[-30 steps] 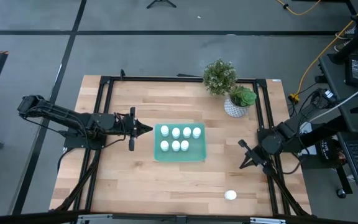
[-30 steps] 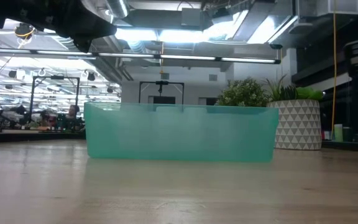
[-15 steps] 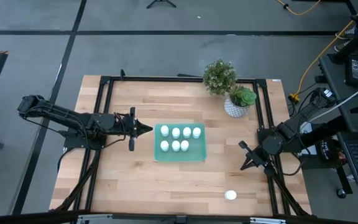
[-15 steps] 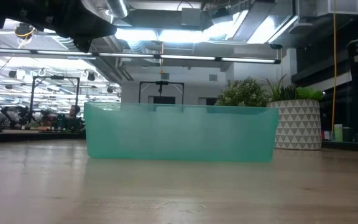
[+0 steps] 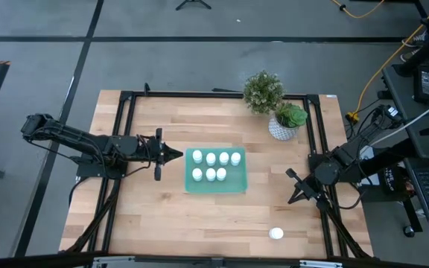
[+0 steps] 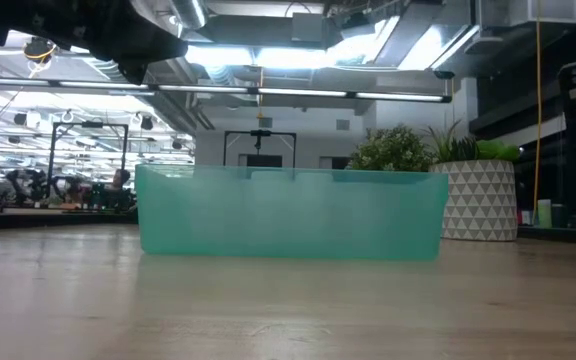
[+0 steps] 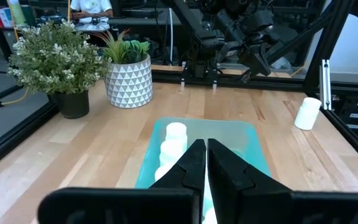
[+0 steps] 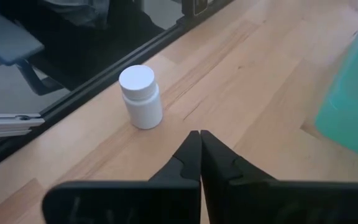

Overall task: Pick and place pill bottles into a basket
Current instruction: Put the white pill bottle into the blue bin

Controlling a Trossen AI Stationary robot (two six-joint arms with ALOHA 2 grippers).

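The teal basket (image 5: 214,183) sits at the table's middle and holds several white pill bottles (image 5: 211,158) standing upright in two rows. It also shows in the low view (image 6: 288,215). One more pill bottle (image 5: 275,233) stands upright on the table near the front right, also in the right wrist view (image 8: 140,96). My left gripper (image 5: 176,155) is shut and empty just left of the basket, pointing at it (image 7: 202,155). My right gripper (image 5: 295,190) is shut and empty at the table's right, above and apart from the lone bottle (image 8: 199,146).
Two potted plants stand at the back right: a dark pot with a leafy plant (image 5: 263,91) and a white patterned pot (image 5: 285,123). A black frame (image 5: 125,97) runs around the table. Bare wood lies in front of the basket.
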